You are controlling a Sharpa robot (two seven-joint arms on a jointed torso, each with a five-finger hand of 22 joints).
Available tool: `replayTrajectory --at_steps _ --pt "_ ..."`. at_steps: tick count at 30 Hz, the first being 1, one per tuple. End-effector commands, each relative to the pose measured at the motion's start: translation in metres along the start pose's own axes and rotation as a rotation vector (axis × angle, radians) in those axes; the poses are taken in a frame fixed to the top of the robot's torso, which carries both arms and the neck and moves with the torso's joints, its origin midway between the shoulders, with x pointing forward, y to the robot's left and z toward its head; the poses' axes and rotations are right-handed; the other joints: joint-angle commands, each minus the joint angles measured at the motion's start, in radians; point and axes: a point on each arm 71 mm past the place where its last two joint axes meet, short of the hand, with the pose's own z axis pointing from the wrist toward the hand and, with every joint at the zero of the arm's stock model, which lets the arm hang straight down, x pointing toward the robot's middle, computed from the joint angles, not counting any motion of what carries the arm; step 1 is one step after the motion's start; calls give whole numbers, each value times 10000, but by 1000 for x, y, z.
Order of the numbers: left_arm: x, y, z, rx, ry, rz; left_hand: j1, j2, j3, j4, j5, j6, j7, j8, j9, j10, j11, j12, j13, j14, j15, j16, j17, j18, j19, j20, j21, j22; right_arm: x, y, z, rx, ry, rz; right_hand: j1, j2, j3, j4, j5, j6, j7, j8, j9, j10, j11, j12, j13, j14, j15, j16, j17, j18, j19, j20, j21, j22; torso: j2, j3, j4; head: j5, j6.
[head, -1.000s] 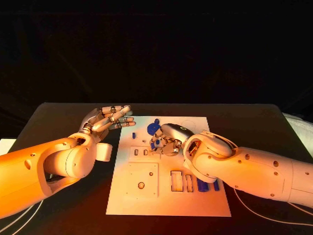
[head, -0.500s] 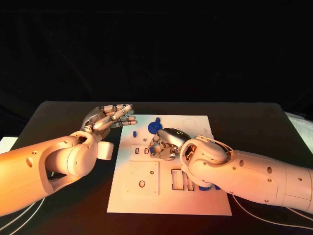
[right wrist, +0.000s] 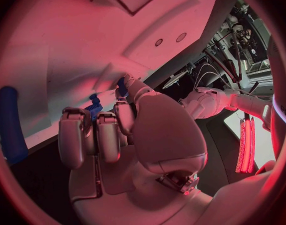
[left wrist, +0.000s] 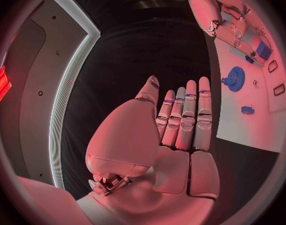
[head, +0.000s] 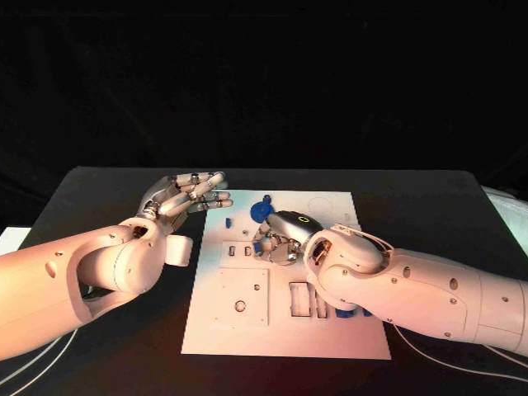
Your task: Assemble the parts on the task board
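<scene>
Right hand (head: 290,233) fingers (right wrist: 96,130) curl down onto the task board (head: 336,330), apparently pinching a small blue part (right wrist: 94,106) at mid-board; grip partly hidden. Left hand (head: 183,196) hovers beside the board's edge above the table (head: 442,206), fingers (left wrist: 186,115) straight and together, holding nothing. Blue gear (head: 261,213) lies near the far edge. Parts look light, stiff, smooth plastic; pinch by the sides. Board's rectangular slots (head: 298,300): contents unclear.

Overhead head view, two close wrist views, probably sharing the task board (head: 323,206).
</scene>
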Motion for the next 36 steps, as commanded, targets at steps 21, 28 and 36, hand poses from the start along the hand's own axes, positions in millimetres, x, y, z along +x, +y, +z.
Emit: replayTrajectory --at_steps 21,28,36 --pt "2 -1 -1 58 200 -106 -8 88 -8 -58 -56 2 18 -53 -13 24 22 -44 -14 37 -3 -61 17 186 59 -18 -37 -10 8 -3 0 274 402 -242 -653 -597 -197 55 140 -433 182 -372 -41 -260 85 -659 -690 774 143 -86 1444 -39 -55 151 -112 -80 -4 0 2 9 -37" --pt "2 -1 -1 53 200 -106 -8 88 -8 -58 -56 2 18 -53 -13 24 22 -44 -14 37 -3 -61 17 186 59 -18 -37 -10 8 -2 0 261 290 -197 -694 -672 -239 63 128 -487 199 -393 -54 -287 100 -712 -725 772 156 -91 1440 -36 -60 167 -120 -91 -7 3 -4 10 -48" --pt "2 -1 -1 31 201 -106 -8 88 -8 -58 -56 2 18 -53 -13 24 22 -44 -14 37 -3 -61 17 186 59 -18 -37 -10 3 0 0 143 -367 46 -972 -1008 -567 221 -136 -926 287 -434 -116 -402 185 -907 -860 768 235 -109 1424 -36 -64 239 -132 -95 -1 5 -1 1 -52"
